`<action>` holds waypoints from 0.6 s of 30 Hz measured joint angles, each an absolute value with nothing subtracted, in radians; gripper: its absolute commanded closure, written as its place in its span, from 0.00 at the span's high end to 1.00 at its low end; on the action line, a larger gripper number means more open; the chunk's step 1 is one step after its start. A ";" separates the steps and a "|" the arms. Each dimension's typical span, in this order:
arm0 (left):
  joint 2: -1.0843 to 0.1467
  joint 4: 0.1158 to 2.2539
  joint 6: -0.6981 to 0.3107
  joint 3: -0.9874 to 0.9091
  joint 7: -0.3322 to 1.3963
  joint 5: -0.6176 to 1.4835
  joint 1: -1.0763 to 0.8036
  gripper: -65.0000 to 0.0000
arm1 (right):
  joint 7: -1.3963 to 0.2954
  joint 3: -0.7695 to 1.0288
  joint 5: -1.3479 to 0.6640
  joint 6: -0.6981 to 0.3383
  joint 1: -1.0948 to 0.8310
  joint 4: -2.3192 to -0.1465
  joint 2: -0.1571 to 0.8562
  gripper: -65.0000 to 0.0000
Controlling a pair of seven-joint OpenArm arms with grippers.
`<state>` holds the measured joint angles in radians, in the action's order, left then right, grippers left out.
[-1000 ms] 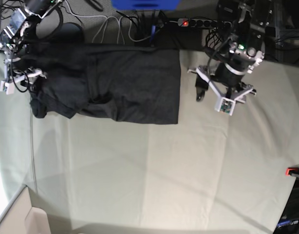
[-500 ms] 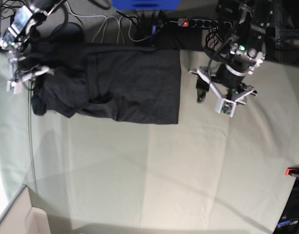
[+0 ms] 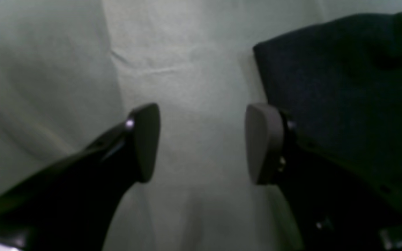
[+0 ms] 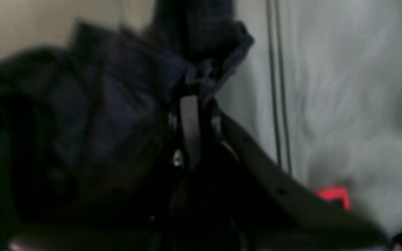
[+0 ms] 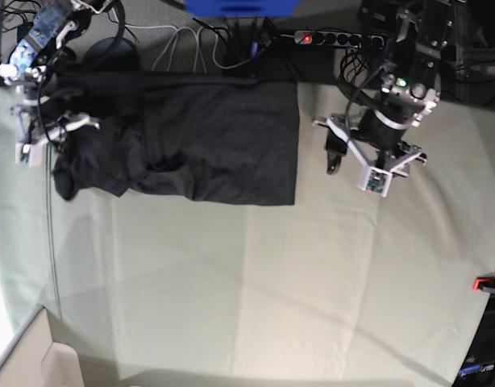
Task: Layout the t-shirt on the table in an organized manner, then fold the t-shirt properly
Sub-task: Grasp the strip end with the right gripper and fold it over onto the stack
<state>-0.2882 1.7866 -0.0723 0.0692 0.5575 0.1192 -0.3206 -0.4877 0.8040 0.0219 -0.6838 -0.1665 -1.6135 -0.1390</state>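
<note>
Right jaws (image 4: 190,115) clenched on a bunched edge of the t-shirt (image 5: 207,141), rest of it crumpled beyond on the counter (image 5: 255,282); left jaws (image 3: 202,143) released, bare counter between, hem just beside; risk: thin pinch slips, or shirt drags bunched.

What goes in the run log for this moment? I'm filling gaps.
right gripper: shut on t-shirt edge | left gripper: open, empty, beside shirt | shirt: bunched, unfolded on table
</note>
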 measured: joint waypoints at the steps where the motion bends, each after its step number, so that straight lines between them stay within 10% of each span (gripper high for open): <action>1: -0.287 1.787 -0.076 0.056 0.558 0.122 -0.322 0.58 | -0.488 0.786 0.020 -0.684 -0.170 -1.636 -0.145 0.00; 18: -0.279 1.787 -0.074 -0.181 0.563 0.121 -0.346 0.58 | -0.487 0.279 0.022 -0.691 -0.349 -1.841 -0.158 0.00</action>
<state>-0.2794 1.7866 -0.0742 -0.1806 0.5632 0.1215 -0.3458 -0.4870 0.2787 0.0223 -0.6910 -0.3489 -1.8412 -0.1581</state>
